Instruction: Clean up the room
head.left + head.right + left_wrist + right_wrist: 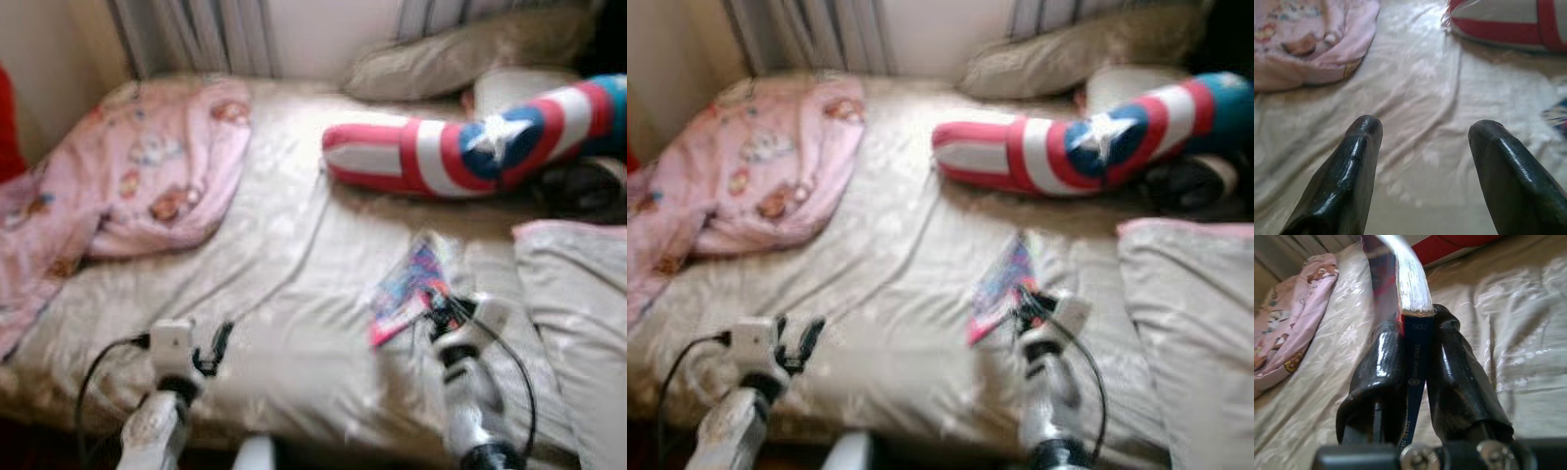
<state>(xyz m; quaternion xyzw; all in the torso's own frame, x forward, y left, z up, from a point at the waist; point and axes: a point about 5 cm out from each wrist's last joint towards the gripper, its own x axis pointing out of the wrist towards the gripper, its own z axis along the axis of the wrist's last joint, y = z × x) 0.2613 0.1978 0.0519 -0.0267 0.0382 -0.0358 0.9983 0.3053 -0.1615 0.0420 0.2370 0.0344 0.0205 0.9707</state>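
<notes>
Right gripper [1418,357] clamped on thin glossy blue-red book [409,289], possibly magazine, over bed [294,294]; left gripper [1422,147] apart

Bare bed [284,294] lies open ahead of the left claw [220,345]; blanket [147,176] far-left of it, striped cushion [460,147] beyond the right claw [443,311], pillow [578,313] beside.

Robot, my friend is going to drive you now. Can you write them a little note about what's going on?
Right gripper: shut on the book, over the bed.
Left gripper: open, holding nothing, over the sheet.
On the bed: pink blanket crumpled at the left, striped star cushion near the head, pillow on the right.
Done: book gripped.
Left: put the book away, tidy the rest.
</notes>
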